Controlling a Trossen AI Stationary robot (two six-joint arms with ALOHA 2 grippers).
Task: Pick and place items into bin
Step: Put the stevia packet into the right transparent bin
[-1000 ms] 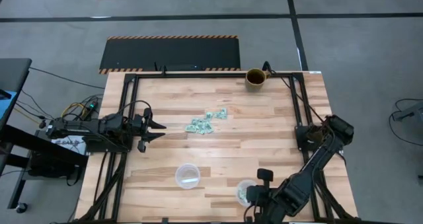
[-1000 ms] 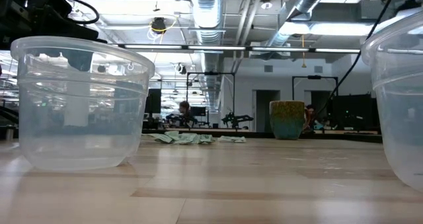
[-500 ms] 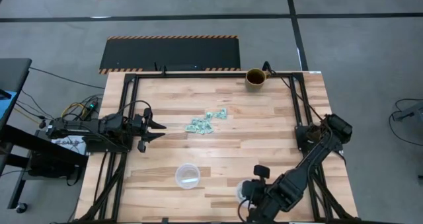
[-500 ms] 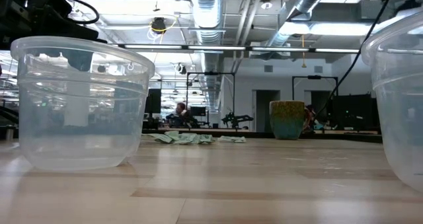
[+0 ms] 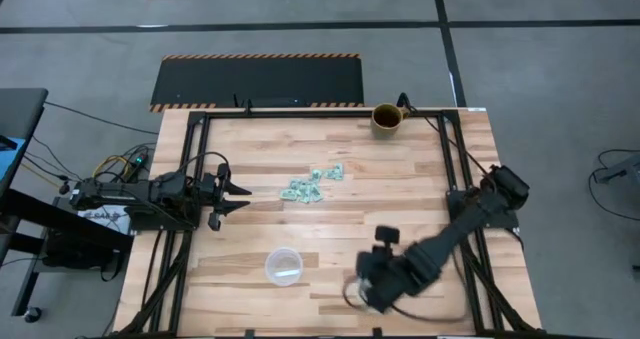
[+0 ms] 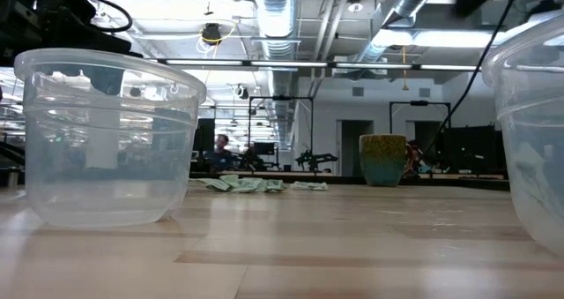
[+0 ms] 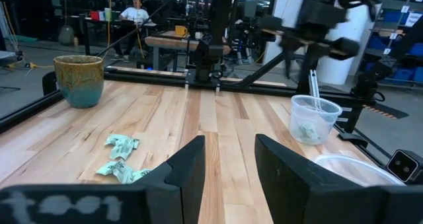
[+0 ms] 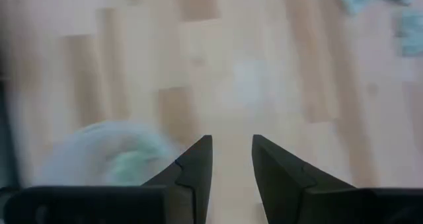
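Observation:
The items, tiny pale mint-green and whitish pieces, lie in a loose pile on the table's middle, and also show as the pile and the pile. Some pieces sit in a clear round cup near the near edge, seen blurred as the cup. A second clear cup stands left of it. My left gripper is open and level, left of the pile, and shows as the left gripper. My right gripper is open above the cup with pieces, and shows as the right gripper.
A brown mug stands at the far edge, right of centre. Dark frame rails run along the table's sides. Bare wood lies between the pile and the two cups. A person sits in the room far behind the table.
My right arm has swung quickly from the near edge toward the table's middle, and its gripper has moved a little left and farther from the near edge, above the cup with pieces. The left arm, the pile and the cups have stayed put.

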